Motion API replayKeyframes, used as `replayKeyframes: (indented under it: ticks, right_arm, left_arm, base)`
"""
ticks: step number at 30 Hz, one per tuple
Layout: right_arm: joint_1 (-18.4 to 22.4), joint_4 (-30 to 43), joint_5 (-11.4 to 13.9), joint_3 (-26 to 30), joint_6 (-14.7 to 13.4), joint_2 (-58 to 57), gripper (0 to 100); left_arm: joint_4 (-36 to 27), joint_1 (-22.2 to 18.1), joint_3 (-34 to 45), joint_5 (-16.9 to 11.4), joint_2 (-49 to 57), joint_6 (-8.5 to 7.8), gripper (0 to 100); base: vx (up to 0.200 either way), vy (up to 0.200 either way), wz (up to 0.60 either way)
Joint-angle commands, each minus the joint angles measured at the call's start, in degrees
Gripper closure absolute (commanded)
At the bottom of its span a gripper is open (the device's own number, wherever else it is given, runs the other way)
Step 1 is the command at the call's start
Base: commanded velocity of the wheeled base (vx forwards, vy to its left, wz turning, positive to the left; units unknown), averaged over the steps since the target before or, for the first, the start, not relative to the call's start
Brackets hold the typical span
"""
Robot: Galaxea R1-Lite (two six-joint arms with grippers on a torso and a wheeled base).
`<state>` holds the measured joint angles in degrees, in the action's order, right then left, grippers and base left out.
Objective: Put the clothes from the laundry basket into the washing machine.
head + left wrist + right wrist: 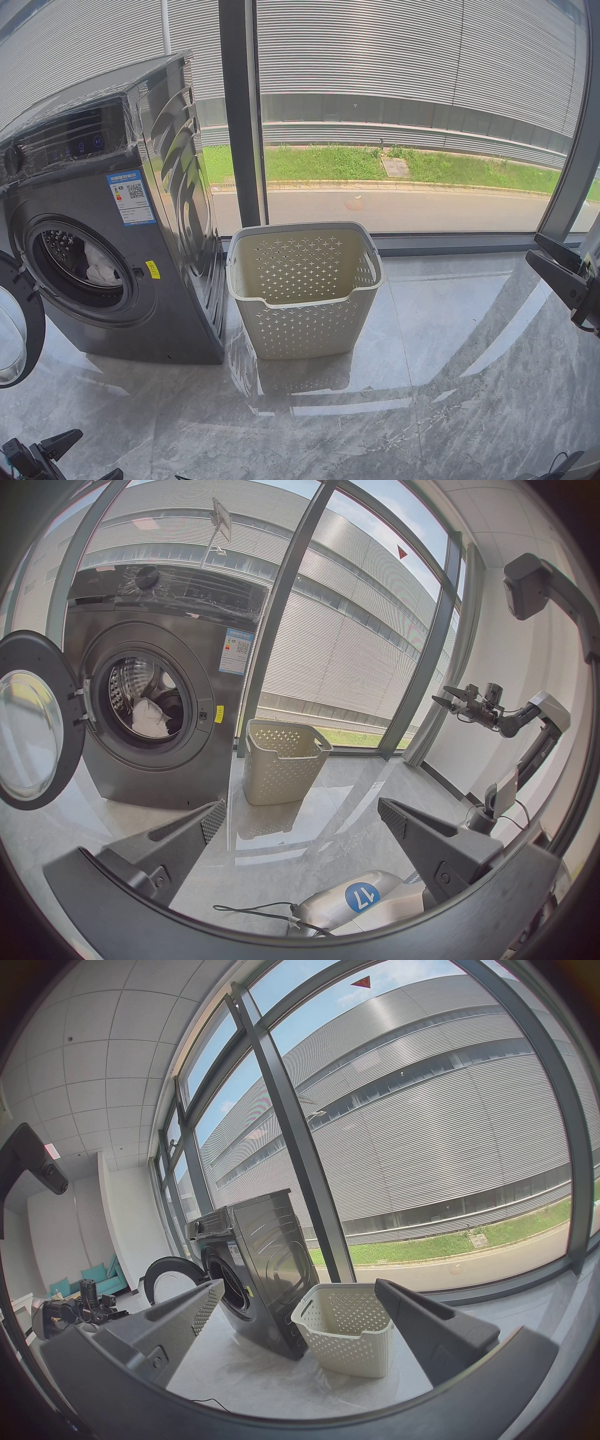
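The cream laundry basket (304, 287) stands on the floor beside the washing machine (106, 206), and its inside looks bare. White clothes (100, 265) lie inside the drum, whose round door (15, 319) hangs wide open. My left gripper (65, 456) sits low at the near left, open with nothing between its fingers (181, 842). My right gripper (553, 265) hovers at the far right, well clear of the basket (347, 1329), also open and holding nothing. The left wrist view shows the basket (281, 761) and the clothes (149, 717) in the drum.
A tall window with a dark pillar (240, 112) rises right behind the basket and machine. Polished grey floor (437, 387) spreads wide in front and to the right. A thin cable (250, 911) lies on the floor near the base.
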<state>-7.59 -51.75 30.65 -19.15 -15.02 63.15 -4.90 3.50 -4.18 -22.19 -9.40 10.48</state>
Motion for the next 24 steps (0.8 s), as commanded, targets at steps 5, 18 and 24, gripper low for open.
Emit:
replayKeyframes:
  ticks: [5,18,24]
  right_arm:
    - [-0.1,0.0,0.0,0.1,0.0,0.0,0]
    - [0.0,0.0,-0.1,0.1,0.0,-0.2,0]
    - [0.0,0.0,0.0,-0.1,0.0,-0.2,0]
  left_arm:
    - [0.1,-0.2,0.1,0.1,1.3,0.06,0]
    - [0.2,-4.3,0.0,0.9,6.9,3.14,0]
    - [0.2,-4.3,-0.1,0.0,7.3,5.78,0]
  base:
    - [-0.2,0.0,0.0]
    - [-0.015,0.0,0.0]
    - [0.0,0.0,0.0]
